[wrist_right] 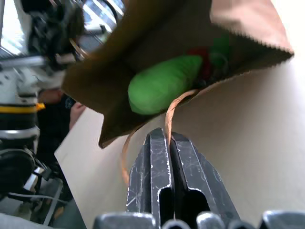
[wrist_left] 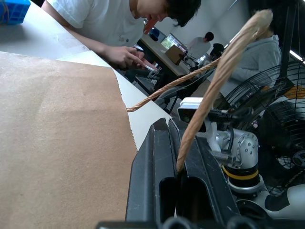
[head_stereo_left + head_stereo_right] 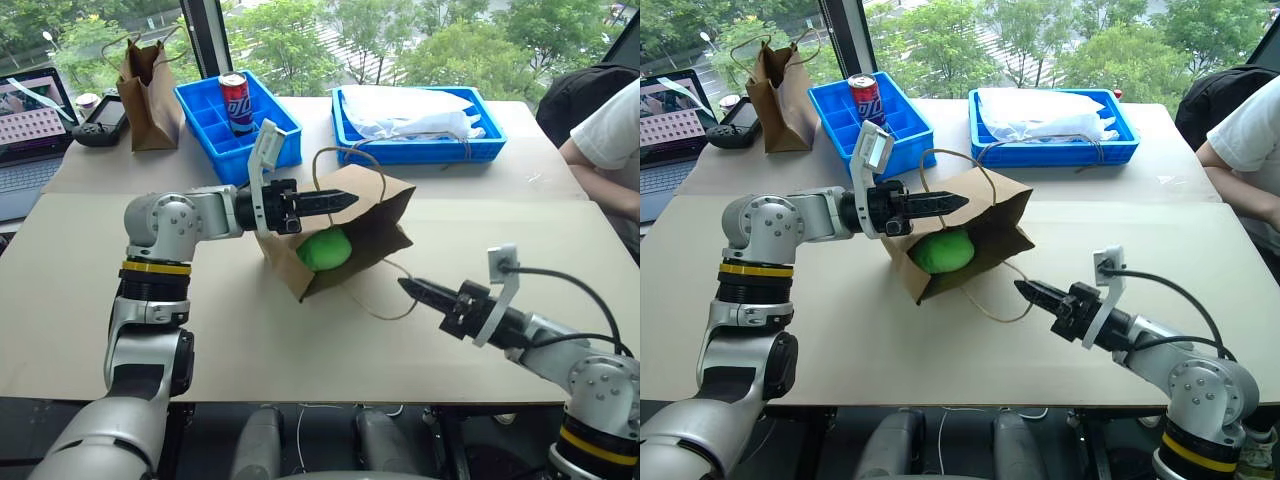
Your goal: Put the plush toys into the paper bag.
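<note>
Paper bag: tipped on the table, mouth toward the robot; thin, crumples easily, best taken by its handles.
Toys: green toy and red toy inside; soft, light.
Left gripper: clamped on upper twine handle.
Right gripper: pinching lower handle.

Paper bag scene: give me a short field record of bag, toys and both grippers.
paper bag: on its side on the table, mouth toward the robot
green plush toy: inside the bag's mouth
red plush toy: deeper inside the bag
left gripper: shut on the upper twine handle
right gripper: shut on the lower twine handle
</note>
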### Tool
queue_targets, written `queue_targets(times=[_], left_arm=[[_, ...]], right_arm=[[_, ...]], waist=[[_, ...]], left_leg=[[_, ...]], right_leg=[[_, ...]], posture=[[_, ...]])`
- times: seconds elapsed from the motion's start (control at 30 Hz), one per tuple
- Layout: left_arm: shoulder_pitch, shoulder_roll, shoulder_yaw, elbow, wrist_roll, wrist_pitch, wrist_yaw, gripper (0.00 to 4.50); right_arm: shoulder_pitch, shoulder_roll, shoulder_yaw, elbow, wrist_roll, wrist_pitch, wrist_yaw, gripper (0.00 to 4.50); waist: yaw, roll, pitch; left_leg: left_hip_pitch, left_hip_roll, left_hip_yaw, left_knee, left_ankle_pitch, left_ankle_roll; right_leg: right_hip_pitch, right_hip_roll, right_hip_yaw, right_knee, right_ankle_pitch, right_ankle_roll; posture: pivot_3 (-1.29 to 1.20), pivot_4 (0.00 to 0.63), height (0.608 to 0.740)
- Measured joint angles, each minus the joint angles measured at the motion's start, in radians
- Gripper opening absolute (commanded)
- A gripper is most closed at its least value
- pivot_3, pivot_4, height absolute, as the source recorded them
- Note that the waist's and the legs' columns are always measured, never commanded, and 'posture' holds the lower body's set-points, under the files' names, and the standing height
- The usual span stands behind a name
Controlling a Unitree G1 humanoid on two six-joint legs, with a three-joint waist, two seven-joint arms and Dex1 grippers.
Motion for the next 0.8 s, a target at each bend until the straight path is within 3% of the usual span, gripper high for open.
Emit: queue_targets(times=[0.1, 0.33, 0.8], left_arm=[[-0.025, 0.045, 0.004, 0.069, 0.042, -0.047, -0.021, 0.0], [-0.083, 0.099, 0.048, 0.103, 0.061, -0.078, -0.03, 0.0], [-0.06, 0.125, 0.131, -0.013, -0.02, 0.066, 0.032, 0.0]], right_arm=[[-0.115, 0.002, 0.0, 0.045, 0.177, -0.049, -0.127, 0.08], [-0.324, 0.001, 0.08, 0.09, 0.425, -0.208, -0.354, 0.08], [-0.308, -0.097, 0.221, 0.033, 0.736, -0.391, -0.591, 0.08]], waist=[[-0.005, 0.001, 0.0], [-0.004, 0.0, 0.0], [0.0, 0.0, 0.001]], left_leg=[[0.0, 0.0, 0.0, 0.0, 0.0, 0.0], [-0.002, 0.0, 0.0, -0.001, 0.0, 0.001], [-0.002, 0.0, -0.001, -0.001, 0.0, 0.001]], right_leg=[[-0.001, 0.0, 0.0, 0.001, 0.0, 0.0], [-0.001, 0.0, -0.001, -0.001, 0.0, 0.0], [-0.001, 0.0, -0.001, -0.001, 0.0, 0.0]], posture=[[0.0, 0.15, 0.698], [0.0, 0.15, 0.698], [0.0, 0.15, 0.698]])
